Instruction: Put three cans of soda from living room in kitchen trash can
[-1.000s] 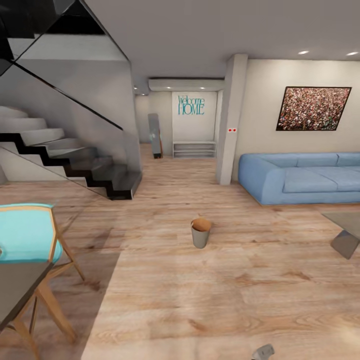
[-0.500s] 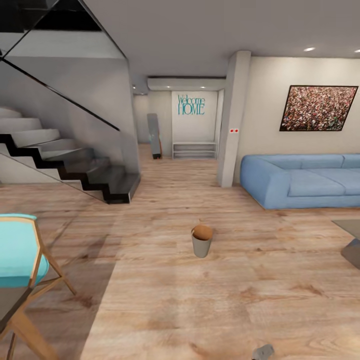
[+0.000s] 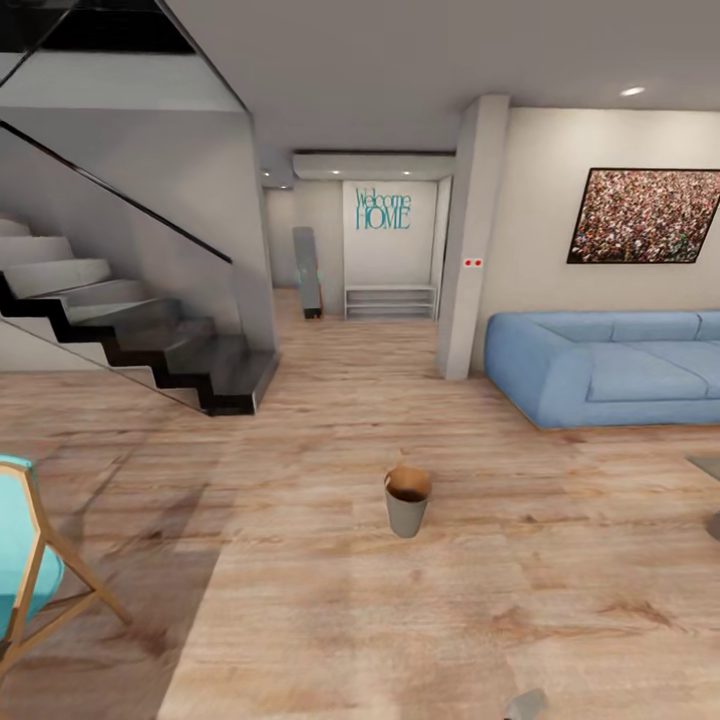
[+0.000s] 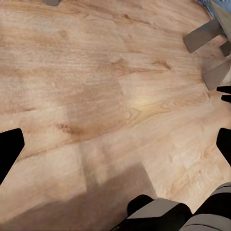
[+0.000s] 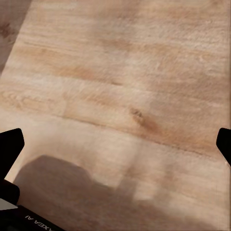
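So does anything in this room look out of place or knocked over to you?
Only the trash can looks oddly placed: it stands upright and alone in the middle of the wood floor, away from any wall, with the sofa and stairs well behind it. Nothing looks spilled, tipped or broken.

Light wood floor (image 3: 330, 600) runs through the open room; a small grey bin (image 3: 407, 500) with a brown inside stands upright on it near the middle; a blue sofa (image 3: 610, 365) sits at the right, black stairs (image 3: 190, 365) at the left, a turquoise chair (image 3: 30, 580) nearest
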`<state>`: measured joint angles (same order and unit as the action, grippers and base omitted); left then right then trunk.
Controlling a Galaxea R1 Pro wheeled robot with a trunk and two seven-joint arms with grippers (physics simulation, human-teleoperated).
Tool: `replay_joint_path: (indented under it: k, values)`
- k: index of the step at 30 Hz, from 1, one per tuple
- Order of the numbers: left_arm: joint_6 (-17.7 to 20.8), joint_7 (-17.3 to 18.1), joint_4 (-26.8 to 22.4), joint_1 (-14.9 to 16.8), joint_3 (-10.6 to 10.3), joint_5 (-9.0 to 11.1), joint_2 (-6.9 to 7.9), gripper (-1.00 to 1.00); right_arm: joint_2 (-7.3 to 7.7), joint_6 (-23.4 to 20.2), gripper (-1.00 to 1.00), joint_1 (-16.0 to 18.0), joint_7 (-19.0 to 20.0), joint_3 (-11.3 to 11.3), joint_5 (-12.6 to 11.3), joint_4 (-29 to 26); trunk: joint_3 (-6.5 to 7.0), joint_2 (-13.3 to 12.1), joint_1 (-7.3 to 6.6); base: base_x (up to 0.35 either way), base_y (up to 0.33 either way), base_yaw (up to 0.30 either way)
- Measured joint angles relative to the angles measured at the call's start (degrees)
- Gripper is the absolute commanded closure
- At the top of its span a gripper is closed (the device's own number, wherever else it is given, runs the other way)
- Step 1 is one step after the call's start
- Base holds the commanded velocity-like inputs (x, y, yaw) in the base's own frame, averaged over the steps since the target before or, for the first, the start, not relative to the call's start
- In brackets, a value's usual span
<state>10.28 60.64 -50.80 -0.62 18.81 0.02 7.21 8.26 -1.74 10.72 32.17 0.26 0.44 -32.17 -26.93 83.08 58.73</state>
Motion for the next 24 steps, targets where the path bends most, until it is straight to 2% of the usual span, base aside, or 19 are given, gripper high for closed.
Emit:
replay_joint_path:
  k: [24]
  values:
    - [0.0,0.0,0.0,0.0,0.0,0.0,0.0,-1.0,0.0,0.1,-1.0,0.0,-0.1,0.0,0.0,0.0,0.0,0.0,0.0,0.346,0.0,0.0]
